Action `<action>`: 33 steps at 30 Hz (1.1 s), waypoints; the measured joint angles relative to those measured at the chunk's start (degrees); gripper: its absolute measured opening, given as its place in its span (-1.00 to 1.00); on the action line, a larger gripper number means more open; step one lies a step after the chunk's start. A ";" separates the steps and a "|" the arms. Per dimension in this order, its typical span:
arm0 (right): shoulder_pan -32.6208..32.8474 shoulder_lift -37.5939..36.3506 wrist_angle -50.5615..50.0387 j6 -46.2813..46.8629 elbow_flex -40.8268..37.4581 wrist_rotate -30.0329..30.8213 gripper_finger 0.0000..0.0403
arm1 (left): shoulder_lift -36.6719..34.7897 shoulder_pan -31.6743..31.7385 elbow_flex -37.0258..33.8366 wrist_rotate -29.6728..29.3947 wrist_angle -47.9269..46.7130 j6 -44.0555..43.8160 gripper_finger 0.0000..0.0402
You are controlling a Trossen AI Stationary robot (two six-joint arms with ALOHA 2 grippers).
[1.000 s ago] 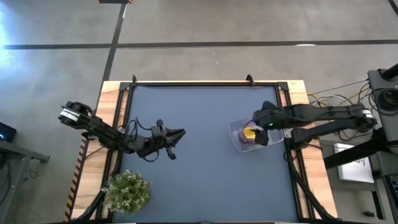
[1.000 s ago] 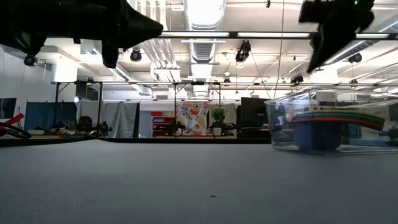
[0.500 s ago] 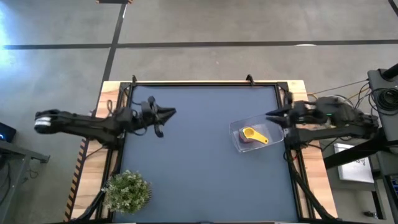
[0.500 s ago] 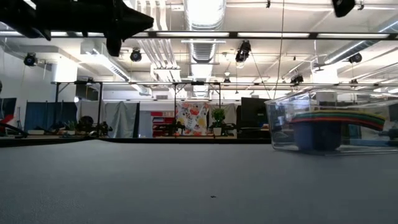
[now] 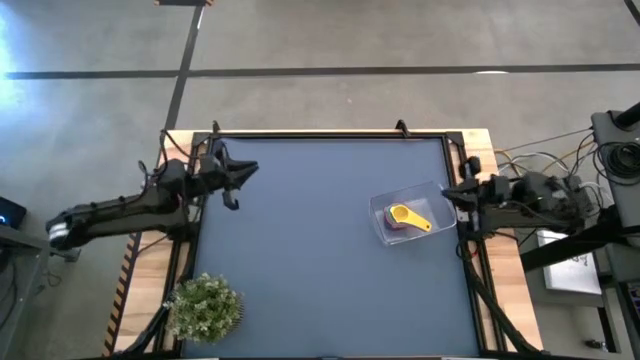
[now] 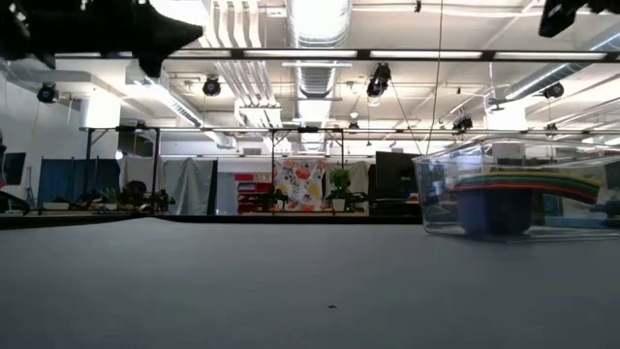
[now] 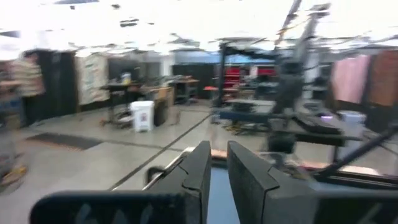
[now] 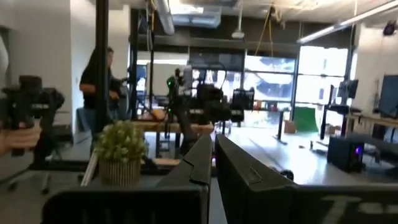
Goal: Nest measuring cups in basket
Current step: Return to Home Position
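Note:
The clear basket (image 5: 384, 226) stands on the blue mat near the table's right edge. The measuring cups (image 5: 404, 215) lie nested inside it, the yellow one on top with its handle pointing toward the near right. The low view shows the basket (image 6: 455, 199) with the cups' stacked rims (image 6: 528, 183) and a blue bowl at the bottom. My right gripper (image 5: 446, 192) is shut and empty, in the air just right of the basket. My left gripper (image 5: 250, 168) is shut and empty, high over the table's far left corner.
A potted green plant (image 5: 205, 308) stands at the table's near left corner and also shows in the right wrist view (image 8: 120, 149). A raised black frame (image 5: 330, 134) edges the mat. People stand in the room beyond the table (image 8: 99, 78).
My right gripper has drawn back from above the basket toward the table's right edge, leaving the cups nested inside. My left gripper has pulled back from the table's left middle toward the far left corner.

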 joint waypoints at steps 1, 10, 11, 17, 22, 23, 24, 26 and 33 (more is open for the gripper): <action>0.00 -0.01 2.99 -0.10 -1.16 0.06 -0.96 | -0.79 1.70 -1.09 0.02 -0.03 -0.67 -0.82; 0.00 0.60 12.45 -1.16 -9.14 0.04 -0.96 | -3.64 13.02 -11.31 11.53 10.23 -8.08 -0.82; 0.00 -0.05 12.63 -1.31 -9.41 0.09 -0.96 | -3.71 13.37 -12.76 12.02 12.28 -8.35 -0.82; 0.00 -0.03 9.70 -5.26 -6.39 0.15 -0.96 | -3.77 15.12 -17.02 12.43 15.65 -8.42 -0.82; 0.00 -0.01 7.86 -7.19 -5.65 0.52 -0.96 | -3.53 15.17 -17.37 13.85 15.09 -7.05 -0.82; 0.00 -0.06 8.24 -7.29 -6.20 0.56 -0.96 | -3.54 15.17 -17.37 14.94 14.88 -6.83 -0.82; -0.02 -0.08 8.01 -7.27 -7.02 0.62 -0.96 | -3.45 15.17 -17.37 16.22 14.71 -6.35 -0.82; -0.02 -0.08 7.78 -6.96 -9.00 0.68 -0.96 | -3.11 15.17 -17.37 17.86 14.26 -5.47 -0.82; -0.02 -0.10 14.81 -4.17 -16.73 2.18 -0.96 | -0.91 15.17 -17.37 18.40 13.55 -2.88 -0.82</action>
